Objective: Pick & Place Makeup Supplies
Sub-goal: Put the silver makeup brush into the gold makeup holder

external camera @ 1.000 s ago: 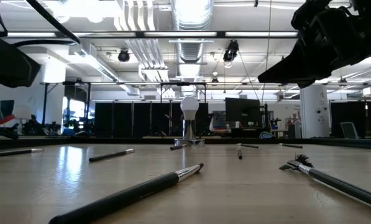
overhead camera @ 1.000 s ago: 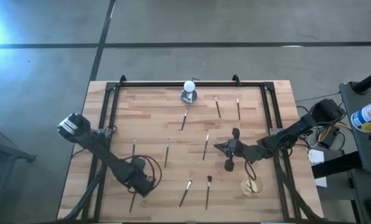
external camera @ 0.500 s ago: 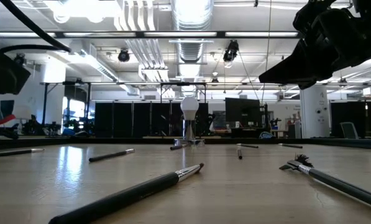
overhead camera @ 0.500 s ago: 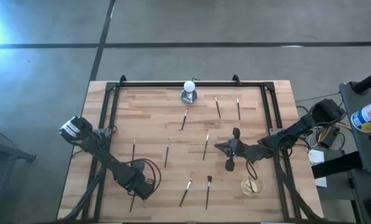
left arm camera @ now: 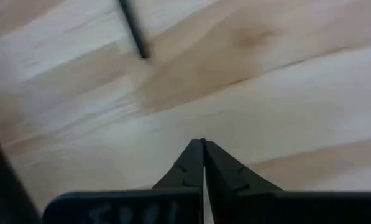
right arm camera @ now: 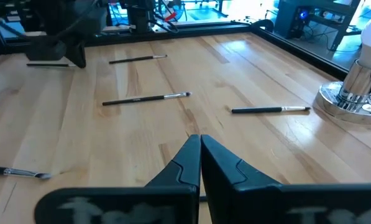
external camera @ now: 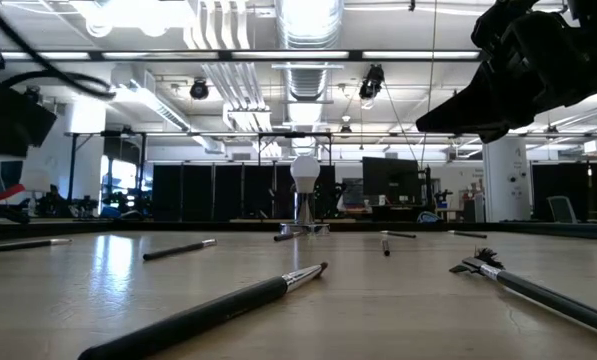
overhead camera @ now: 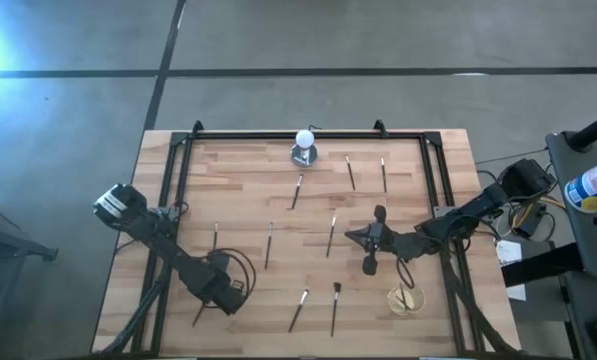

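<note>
Several thin makeup brushes lie flat and scattered on the wooden table (overhead camera: 248, 170), among them one at the middle (overhead camera: 332, 235) and one near the front (overhead camera: 299, 310). My left gripper (overhead camera: 214, 291) points down over the near left of the table, shut on a thin brush. Another dark brush (overhead camera: 198, 315) lies slanted just beside it, its end showing in the left wrist view (left arm camera: 134, 30), apart from the fingertips. My right gripper (overhead camera: 348, 237) hovers shut and empty right of centre (right arm camera: 200, 138).
A white ball on a round grey base (overhead camera: 304, 147) stands at the far middle (right arm camera: 359, 81). A small clear round container (overhead camera: 406, 300) sits at the near right. A black frame (overhead camera: 178, 160) runs along the table's left, far and right sides.
My left gripper has shut on a thin brush and stayed nearly where it was. The dark brush it holds is now more slanted, shifted a little toward the table's left edge.
</note>
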Robot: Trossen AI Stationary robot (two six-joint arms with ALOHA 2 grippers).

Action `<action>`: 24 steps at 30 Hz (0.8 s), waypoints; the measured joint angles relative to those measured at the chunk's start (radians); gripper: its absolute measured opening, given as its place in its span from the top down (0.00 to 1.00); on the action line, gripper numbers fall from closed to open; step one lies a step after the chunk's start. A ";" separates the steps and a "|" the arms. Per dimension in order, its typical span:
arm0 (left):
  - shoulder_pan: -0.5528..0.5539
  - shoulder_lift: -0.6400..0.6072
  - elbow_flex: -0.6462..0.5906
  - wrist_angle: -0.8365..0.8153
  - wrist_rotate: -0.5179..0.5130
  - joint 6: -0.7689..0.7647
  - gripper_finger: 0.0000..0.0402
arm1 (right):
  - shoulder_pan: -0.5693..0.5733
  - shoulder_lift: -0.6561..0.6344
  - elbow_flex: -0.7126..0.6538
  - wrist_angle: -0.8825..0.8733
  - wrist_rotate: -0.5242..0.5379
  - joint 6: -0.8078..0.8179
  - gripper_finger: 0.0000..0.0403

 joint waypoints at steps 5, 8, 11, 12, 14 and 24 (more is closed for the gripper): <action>-0.002 -0.072 0.002 -0.020 -0.106 0.016 0.99 | 0.000 0.000 0.000 0.000 0.000 0.000 0.98; 0.001 -0.133 0.004 -0.010 -0.251 0.025 0.99 | 0.000 0.000 0.000 0.000 0.000 0.000 0.98; 0.001 -0.182 0.003 0.023 -0.444 0.098 0.99 | 0.000 0.000 0.000 0.000 0.000 0.000 0.98; 0.004 -0.200 0.000 0.049 -0.509 0.136 0.99 | 0.000 0.000 0.000 0.000 0.000 0.000 0.98; 0.017 -0.236 -0.024 0.137 -0.626 0.235 1.00 | 0.000 0.000 0.000 0.000 0.000 0.000 0.98; 0.249 -0.334 -0.316 1.120 -0.623 1.129 1.00 | 0.000 0.000 0.000 0.030 0.000 0.002 0.98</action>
